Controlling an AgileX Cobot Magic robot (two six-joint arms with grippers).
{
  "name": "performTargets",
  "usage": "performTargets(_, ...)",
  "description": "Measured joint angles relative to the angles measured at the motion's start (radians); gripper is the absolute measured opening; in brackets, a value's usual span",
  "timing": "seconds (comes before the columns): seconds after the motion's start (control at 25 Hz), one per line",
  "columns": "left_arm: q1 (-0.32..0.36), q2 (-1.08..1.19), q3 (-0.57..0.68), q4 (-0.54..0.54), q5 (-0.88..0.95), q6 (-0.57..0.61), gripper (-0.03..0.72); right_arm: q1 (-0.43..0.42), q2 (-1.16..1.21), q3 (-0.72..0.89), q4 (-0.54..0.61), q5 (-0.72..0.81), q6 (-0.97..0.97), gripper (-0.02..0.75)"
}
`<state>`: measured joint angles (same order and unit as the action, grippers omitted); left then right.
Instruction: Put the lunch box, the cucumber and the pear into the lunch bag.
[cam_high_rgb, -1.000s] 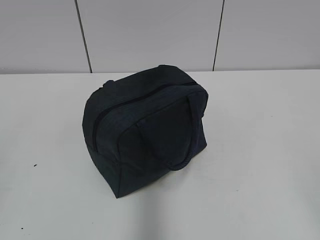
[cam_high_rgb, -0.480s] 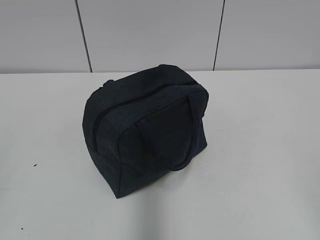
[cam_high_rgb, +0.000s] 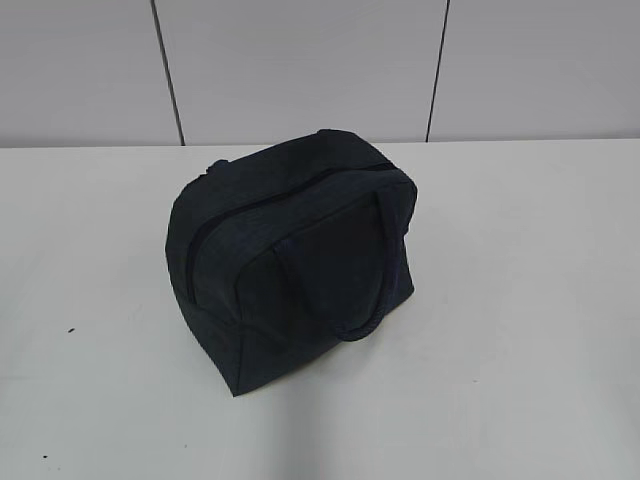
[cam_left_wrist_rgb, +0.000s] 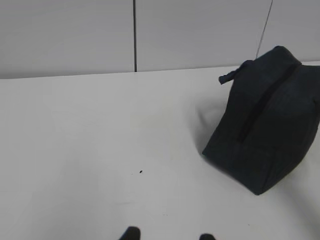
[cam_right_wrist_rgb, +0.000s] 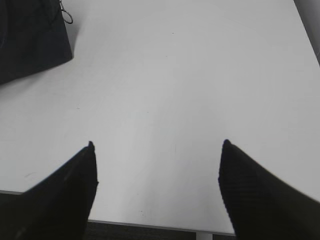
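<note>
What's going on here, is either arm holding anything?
Neither arm is holding anything. The lunch bag sits alone on the white table with its zipper closed. The right gripper is open over bare table, with the bag to its upper left. Only the left gripper's finger tips show, apart and empty. The lunch box, cucumber and pear are not in view.
</note>
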<state>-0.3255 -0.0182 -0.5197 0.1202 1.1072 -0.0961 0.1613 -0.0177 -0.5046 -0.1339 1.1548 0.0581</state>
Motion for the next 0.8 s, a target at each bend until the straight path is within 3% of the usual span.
performTargets(0.16,0.201,0.000,0.000,0.000,0.000,0.000,0.229,-0.008,0.000,0.000,0.000,0.000,0.000,0.584)
performTargets(0.28,0.277,0.000,0.000,0.000,0.000,0.000,0.229,-0.009,0.000,0.000,0.000,0.000,0.000,0.584)
performTargets(0.8,0.286,0.000,0.000,0.000,0.000,0.000,0.229,-0.009,0.000,0.000,0.000,0.000,0.000,0.584)
